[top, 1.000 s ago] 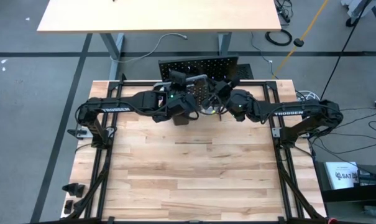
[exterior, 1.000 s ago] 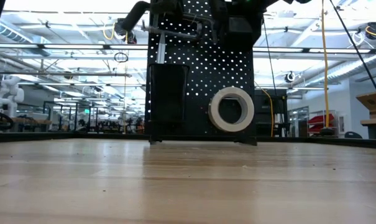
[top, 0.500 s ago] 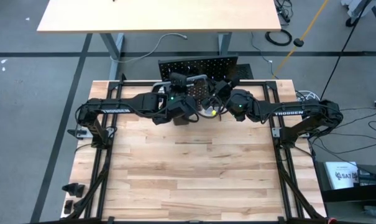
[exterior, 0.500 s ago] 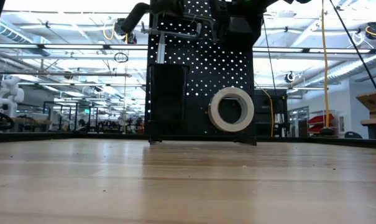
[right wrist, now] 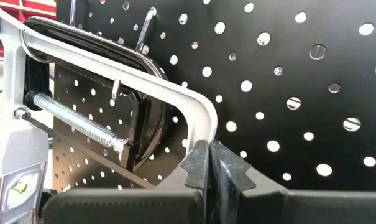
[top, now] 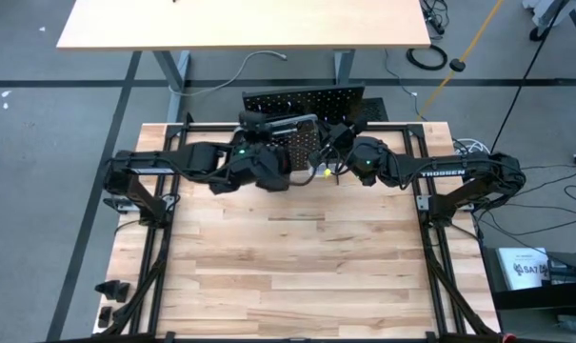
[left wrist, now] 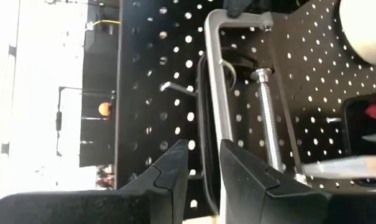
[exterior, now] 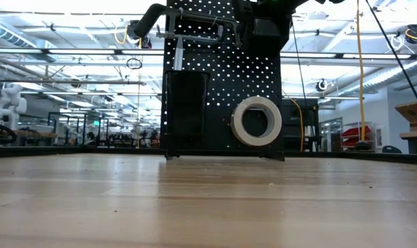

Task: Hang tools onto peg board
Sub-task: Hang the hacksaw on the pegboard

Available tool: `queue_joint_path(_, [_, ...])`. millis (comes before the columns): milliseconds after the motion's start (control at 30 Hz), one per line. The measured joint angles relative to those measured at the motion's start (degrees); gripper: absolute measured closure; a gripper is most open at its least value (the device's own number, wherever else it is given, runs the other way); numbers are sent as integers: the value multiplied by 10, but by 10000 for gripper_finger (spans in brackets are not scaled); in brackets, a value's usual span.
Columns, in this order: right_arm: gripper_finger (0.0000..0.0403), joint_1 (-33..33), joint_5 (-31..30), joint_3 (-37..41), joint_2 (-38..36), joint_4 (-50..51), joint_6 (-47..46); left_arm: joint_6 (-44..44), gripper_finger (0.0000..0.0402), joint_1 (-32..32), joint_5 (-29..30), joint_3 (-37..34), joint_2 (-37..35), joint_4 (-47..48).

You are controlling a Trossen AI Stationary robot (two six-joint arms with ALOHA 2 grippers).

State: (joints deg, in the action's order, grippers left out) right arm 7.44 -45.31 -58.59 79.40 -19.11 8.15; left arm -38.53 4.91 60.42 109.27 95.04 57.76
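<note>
The black peg board (exterior: 222, 76) stands upright at the table's far edge. A grey C-shaped clamp (top: 284, 121) with a threaded screw (left wrist: 267, 118) is up against the board's top, in front of a black looped tool (right wrist: 88, 43) that hangs from a silver hook (right wrist: 145, 26). My left gripper (left wrist: 204, 158) is at the clamp's long bar, coming from the near side. My right gripper (right wrist: 209, 152) is shut, with its tips just below the clamp's bent corner. A white tape roll (exterior: 256, 120) hangs low on the board. My left gripper has the clamp's long grey bar (left wrist: 222, 121) running down between its two fingers, together with a thin black loop (left wrist: 202, 134); the fingers themselves hide the exact place. They point level and slightly down toward the board. The clamp is held high, clear of the table. My right gripper's shut fingertips (right wrist: 200, 155) sit right under the bent corner of the grey frame (right wrist: 203, 121); whether they touch it I cannot tell.
A black bin (exterior: 186, 110) is fixed to the board's lower left, and it holds something red. Bare silver hooks (left wrist: 175, 87) stick out of the board. The wooden tabletop (top: 288, 257) stretches toward the near edge.
My left gripper has moved toward the table's left edge and a little upward, rolling slightly. The clamp's grey bar has risen a little against the board with it. My right arm has kept still.
</note>
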Motion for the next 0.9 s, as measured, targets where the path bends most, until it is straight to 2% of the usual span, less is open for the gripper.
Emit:
queue_joint_path(133, [399,0,-6,0,0,2,0,49,303,13,11,0,-24,39])
queue_joint_path(233, [399,0,-6,0,0,2,0,124,303,14,9,0,-52,90])
queue_joint_path(400, [399,0,-8,0,0,3,0,284,303,13,-65,1,-103,185])
queue_joint_path(500, [399,0,-8,0,0,4,0,348,303,14,-106,1,-128,218])
queue_joint_path(700, [399,0,-8,0,0,5,0,394,303,20,-128,-16,-142,237])
queue_joint_path(900, [399,0,-8,0,0,6,0,398,303,20,-140,-55,-142,238])
